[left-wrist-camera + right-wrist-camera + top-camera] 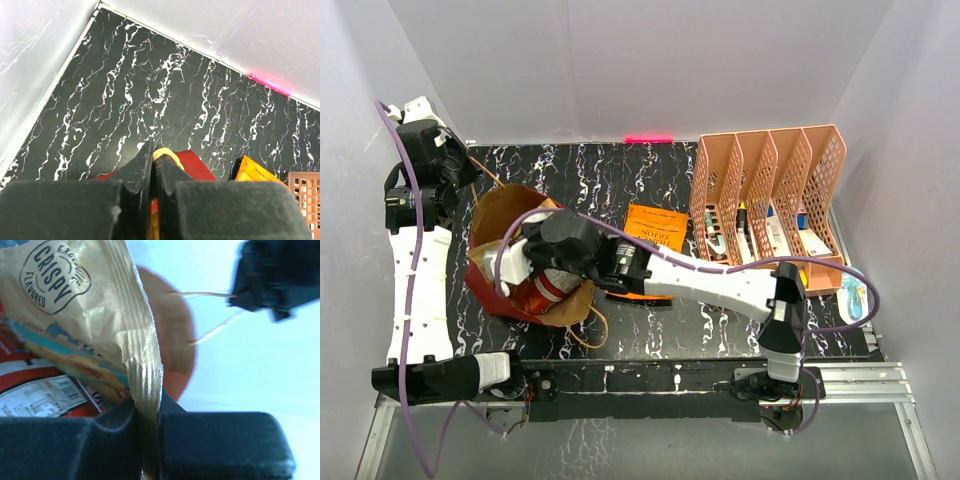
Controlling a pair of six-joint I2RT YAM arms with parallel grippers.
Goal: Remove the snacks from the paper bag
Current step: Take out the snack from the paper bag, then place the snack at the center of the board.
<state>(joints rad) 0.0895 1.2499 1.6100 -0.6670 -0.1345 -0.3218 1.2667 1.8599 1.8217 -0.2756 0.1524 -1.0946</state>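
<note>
Both pincers are clenched: the right pincer [145, 412] grips the crimped end seal of a gold-brown packet [75, 305], the left pincer [153, 154] a cord handle [200, 293] of the paper bag [498, 205]. The packet sits in the bag's mouth, at the left of the tabletop [620, 175]. It looks light, crinkly and slippery, probably brittle inside; the stiff ribbed seal seems the surest hold.

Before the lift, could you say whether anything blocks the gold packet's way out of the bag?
Nothing visible does: the right tool pinches the gold packet's edge, and the left tool holds the paper bag's handle.
</note>
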